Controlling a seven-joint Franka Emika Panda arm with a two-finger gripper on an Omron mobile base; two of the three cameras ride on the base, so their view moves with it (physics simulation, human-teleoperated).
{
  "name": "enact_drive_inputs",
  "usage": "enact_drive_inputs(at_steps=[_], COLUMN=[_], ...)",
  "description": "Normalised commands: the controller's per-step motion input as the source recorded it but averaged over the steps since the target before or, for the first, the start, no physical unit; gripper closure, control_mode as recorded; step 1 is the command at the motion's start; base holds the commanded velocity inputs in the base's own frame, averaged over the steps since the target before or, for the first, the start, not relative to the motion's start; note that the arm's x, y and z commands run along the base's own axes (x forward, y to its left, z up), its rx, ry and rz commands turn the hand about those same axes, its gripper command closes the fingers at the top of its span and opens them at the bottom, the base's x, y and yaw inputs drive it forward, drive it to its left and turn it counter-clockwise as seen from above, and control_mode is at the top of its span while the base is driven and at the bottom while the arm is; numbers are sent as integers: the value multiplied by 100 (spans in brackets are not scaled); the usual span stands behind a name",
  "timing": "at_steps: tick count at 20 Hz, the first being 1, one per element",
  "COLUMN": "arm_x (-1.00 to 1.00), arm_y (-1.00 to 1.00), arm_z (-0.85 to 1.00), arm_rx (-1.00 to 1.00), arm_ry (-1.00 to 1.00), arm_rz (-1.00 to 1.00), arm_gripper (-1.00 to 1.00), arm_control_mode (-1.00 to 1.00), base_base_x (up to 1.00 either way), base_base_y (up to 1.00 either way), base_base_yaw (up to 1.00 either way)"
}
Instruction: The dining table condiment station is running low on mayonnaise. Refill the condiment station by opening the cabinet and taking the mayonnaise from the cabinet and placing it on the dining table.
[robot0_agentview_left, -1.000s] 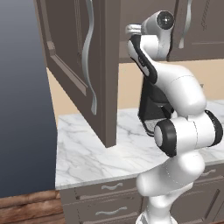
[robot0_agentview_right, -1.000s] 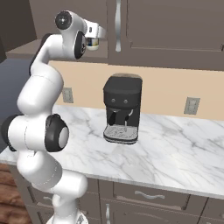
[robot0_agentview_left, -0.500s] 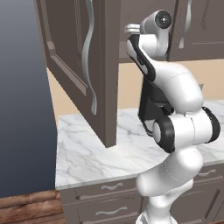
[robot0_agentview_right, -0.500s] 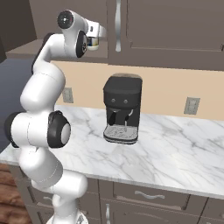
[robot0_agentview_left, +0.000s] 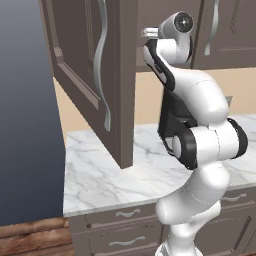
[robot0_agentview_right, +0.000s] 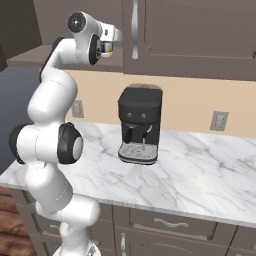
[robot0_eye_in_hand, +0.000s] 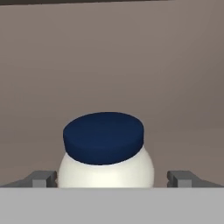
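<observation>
Mayonnaise jar (robot0_eye_in_hand: 105, 157): whitish body, dark navy lid, upright inside the cabinet (robot0_agentview_left: 95, 75) before its plain back wall, between the two fingertips (robot0_eye_in_hand: 41, 178) of the hand (robot0_eye_in_hand: 111, 179).
Hand: open wide, jaws apart from the jar on either side.
Cabinet: door swung open over the marble desk (robot0_agentview_left: 100, 180).
Coffee machine (robot0_agentview_right: 140, 125): black, near the desk's back edge.

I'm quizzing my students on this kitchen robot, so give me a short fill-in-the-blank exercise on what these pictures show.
1. The mayonnaise jar has a dark ____ lid.
2. The gripper has its jaws ____, one on either side of the jar.
3. The cabinet door stands ____.
4. On the marble counter stands a black ____ machine.

Missing words: navy; open; open; coffee
</observation>
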Motion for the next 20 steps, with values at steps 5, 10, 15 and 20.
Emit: enact_drive_inputs(at_steps=[5, 10, 15, 20], arm_x=[19, 17, 6, 0], arm_y=[0, 0, 0, 0], arm_z=[-2, -2, 0, 0], arm_rx=[-5, -4, -1, 0], arm_ry=[0, 0, 0, 0], arm_rz=[0, 0, 0, 0], arm_gripper=[-100, 100, 100, 100], arm_control_mode=[-100, -100, -100, -100], base_base_x=[0, 0, 0, 0], base_base_y=[0, 0, 0, 0], base_base_yaw=[0, 0, 0, 0])
